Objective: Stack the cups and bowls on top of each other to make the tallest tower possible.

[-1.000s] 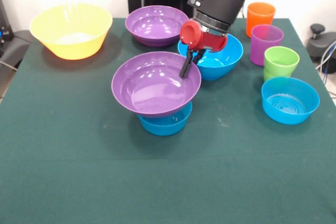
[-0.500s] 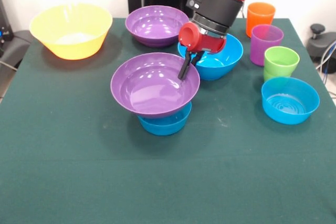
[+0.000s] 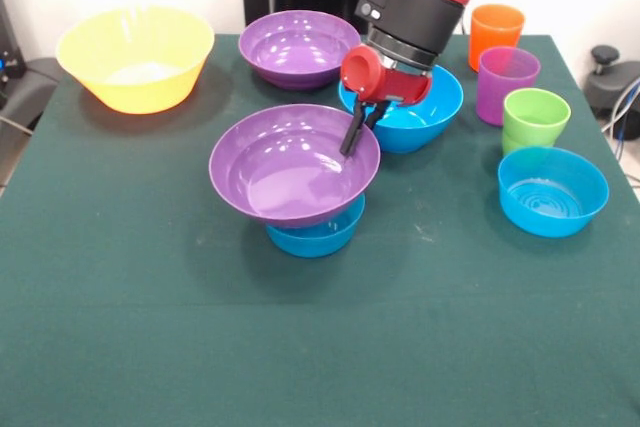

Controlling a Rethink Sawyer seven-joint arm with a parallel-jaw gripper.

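My gripper (image 3: 352, 137) is shut on the right rim of a wide purple bowl (image 3: 285, 172). The bowl sits slightly tilted right over a small blue bowl (image 3: 310, 239); I cannot tell whether they touch. A large blue bowl (image 3: 435, 112) lies behind the gripper, partly hidden by it. A second purple bowl (image 3: 295, 45) is at the back. A large yellow bowl (image 3: 135, 57) is at the back left. The orange cup (image 3: 496, 32), purple cup (image 3: 507, 82) and green cup (image 3: 535, 117) stand at the right. The light blue cup is out of view.
Another small blue bowl (image 3: 553, 192) stands at the right, in front of the green cup. The green cloth table (image 3: 300, 347) reaches to the front edge. Dark equipment (image 3: 612, 77) stands past the table's right edge.
The gripper and the purple bowl it holds have barely moved over the small blue bowl. Nothing else has moved.
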